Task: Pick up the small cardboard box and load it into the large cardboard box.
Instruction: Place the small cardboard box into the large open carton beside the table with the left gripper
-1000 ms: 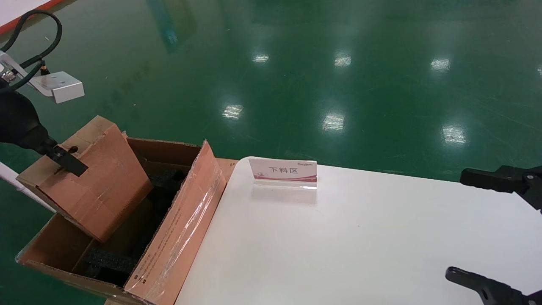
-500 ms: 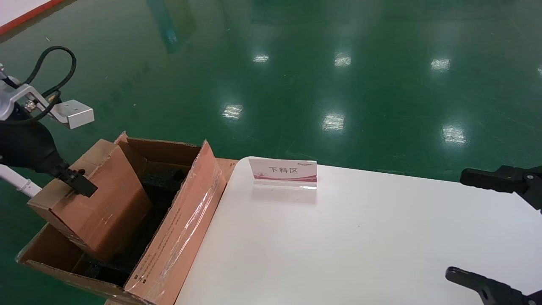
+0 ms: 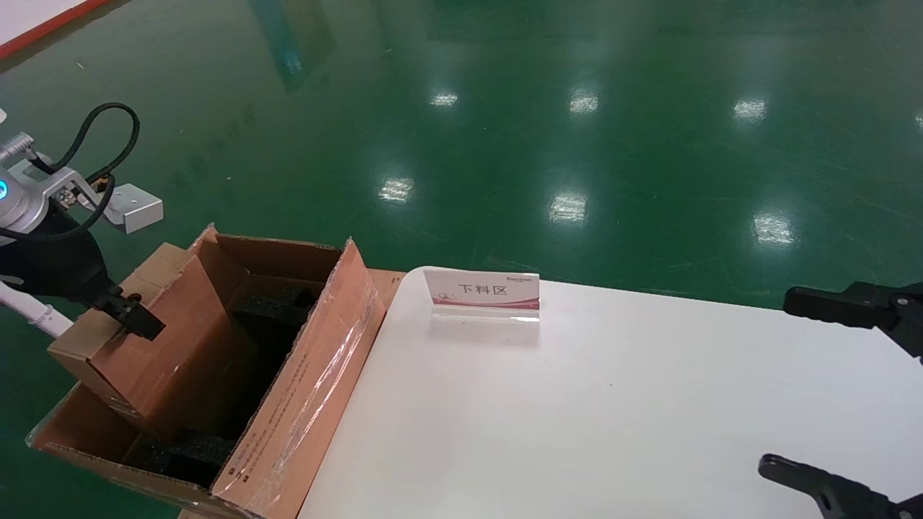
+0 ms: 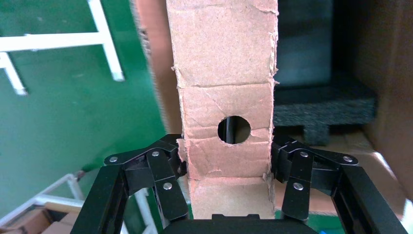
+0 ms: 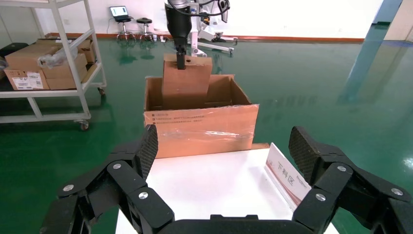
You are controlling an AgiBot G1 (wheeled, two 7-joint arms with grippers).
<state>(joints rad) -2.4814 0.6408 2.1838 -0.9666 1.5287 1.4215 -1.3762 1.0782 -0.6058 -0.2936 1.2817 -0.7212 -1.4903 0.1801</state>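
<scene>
The small cardboard box [image 3: 169, 339] stands on end, tilted, with its lower part inside the large cardboard box [image 3: 306, 389] at the table's left end. My left gripper [image 3: 131, 318] is shut on the box's upper edge. In the left wrist view the fingers [image 4: 170, 165] press both sides of the small cardboard box [image 4: 226, 73] near its round hole, above black foam [image 4: 321, 107]. The right wrist view shows the small cardboard box [image 5: 186, 83] rising out of the large cardboard box [image 5: 199, 129]. My right gripper [image 3: 777, 380] [image 5: 224, 146] hangs open over the table's right side, holding nothing.
A white table [image 3: 577, 418] carries a small sign stand [image 3: 482, 292] near its far edge. Green floor lies around it. A white trolley with cartons [image 5: 44, 63] stands off to one side of the large box in the right wrist view.
My left gripper has come down with the small cardboard box, which now sits deeper in the large box and more upright. The right arm has not moved.
</scene>
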